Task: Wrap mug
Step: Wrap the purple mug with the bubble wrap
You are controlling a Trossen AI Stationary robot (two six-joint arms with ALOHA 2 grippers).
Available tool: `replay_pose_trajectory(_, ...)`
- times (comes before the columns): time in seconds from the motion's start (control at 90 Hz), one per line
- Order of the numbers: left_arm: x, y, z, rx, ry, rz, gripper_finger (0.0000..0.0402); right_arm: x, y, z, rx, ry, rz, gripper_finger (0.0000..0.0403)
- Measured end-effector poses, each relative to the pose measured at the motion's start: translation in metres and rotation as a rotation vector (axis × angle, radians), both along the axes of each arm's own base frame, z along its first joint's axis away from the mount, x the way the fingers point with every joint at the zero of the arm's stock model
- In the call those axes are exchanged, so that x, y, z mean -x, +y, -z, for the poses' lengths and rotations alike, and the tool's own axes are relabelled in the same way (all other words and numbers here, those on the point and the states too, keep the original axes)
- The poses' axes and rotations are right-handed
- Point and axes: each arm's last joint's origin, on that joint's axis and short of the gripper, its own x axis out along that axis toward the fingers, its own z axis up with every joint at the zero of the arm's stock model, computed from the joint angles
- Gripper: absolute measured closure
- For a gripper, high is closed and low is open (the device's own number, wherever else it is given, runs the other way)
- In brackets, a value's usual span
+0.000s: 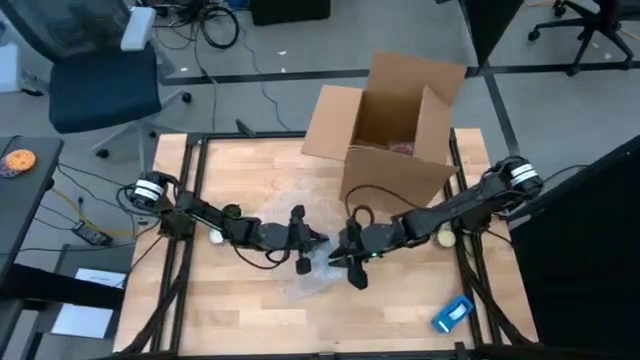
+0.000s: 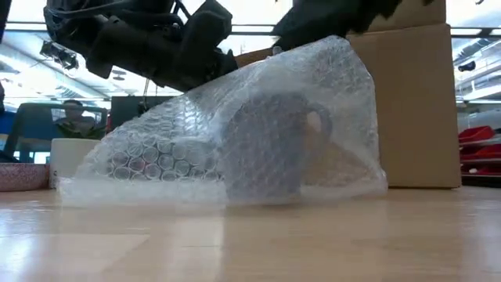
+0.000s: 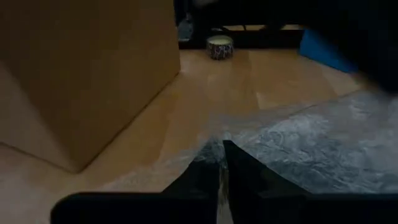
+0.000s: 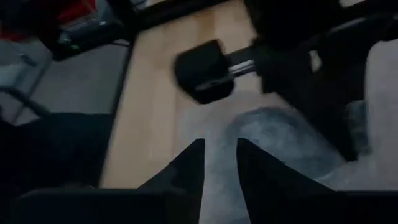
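Bubble wrap, clear and crinkled [image 2: 235, 133], is draped like a tent over the grey ceramic mug [image 2: 270, 145], which stands upright on the pale wooden table [image 2: 250, 243] in front of the open brown cardboard box [image 1: 390, 125], its handle turned toward the box side in the low view. Seen from above, the wrapped mug sits between the two grippers, so neither arm is clearly nearer: the left gripper [image 1: 312, 240] comes at it from the side away from the box's right flap, the right gripper [image 1: 345, 255] from the opposite side, and the two nearly meet over the sheet. The left gripper's fingers [image 3: 205, 177] are pressed together on an edge of the wrap, which spreads out beyond them toward the right arm. The right gripper's fingers [image 4: 186, 168] stand slightly apart above the sheet with wrap showing in the gap between them, and whether they pinch any of it I cannot tell. The sheet's long axis runs across the table, one low tail trailing flat away from the box, and that loose tail looks like the part yet to be folded around the mug. Farther from the box lie a small blue packet [image 1: 452, 313] near the table's front edge and a small round patterned tin [image 3: 219, 46], both well clear of the work.
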Motion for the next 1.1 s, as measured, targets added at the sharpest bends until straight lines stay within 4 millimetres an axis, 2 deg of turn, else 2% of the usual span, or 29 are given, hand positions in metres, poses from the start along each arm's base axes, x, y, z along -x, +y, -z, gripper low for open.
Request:
replay_pose_trajectory(0.144, 0.0, 0.0, 0.0, 0.002, -0.003, 0.0, 0.0402, -0.012, 0.001, 0.018, -0.002, 0.005, -0.074, 0.0397)
replay_pose_trajectory(0.378, -0.001, 0.0, -0.005, 0.004, -0.044, -0.002, 0.0402, -0.017, -0.007, 0.027, 0.02, 0.032, -0.018, 0.0401)
replay_pose_trajectory(0.533, 0.0, 0.0, -0.014, 0.005, -0.083, 0.0, 0.0402, -0.017, -0.011, 0.029, 0.031, 0.049, 0.0, 0.0402)
replay_pose_trajectory(0.689, 0.004, 0.001, -0.026, -0.015, -0.105, 0.011, 0.0402, -0.021, -0.011, 0.039, 0.014, 0.073, 0.005, 0.0403)
replay_pose_trajectory(0.911, 0.016, 0.003, -0.042, -0.045, -0.054, 0.02, 0.0399, -0.024, -0.012, 0.048, 0.015, 0.099, 0.016, 0.0403)
replay_pose_trajectory(1.1, 0.03, 0.007, -0.062, -0.116, -0.031, 0.039, 0.0374, -0.024, -0.012, 0.048, 0.003, 0.098, 0.024, 0.0403)
